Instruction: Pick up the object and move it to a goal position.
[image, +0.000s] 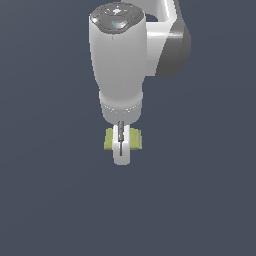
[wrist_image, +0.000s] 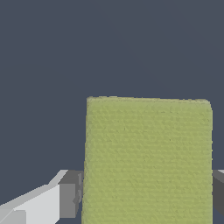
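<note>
Olive-lime and faintly mottled, the block (image: 135, 139) lies flat on the plain slate-blue ground (image: 200, 200), which shows no edge or corner in either view to place it by. In the exterior view the white arm (image: 120, 65) stands upright directly over it, and the gripper (image: 121, 150) comes down in front of the block's middle, so that yellow-green shows on both sides of the white finger (image: 121, 154), a little more toward the exterior view's right. The wrist view shows the block's flat top (wrist_image: 148, 159) filling the space between the two fingers: one grey pad (wrist_image: 69, 200) sits just beside one side face, the other pad (wrist_image: 218, 192) just beside the opposite face. Whether the pads press on the block or stand slightly apart from it, I cannot tell.
</note>
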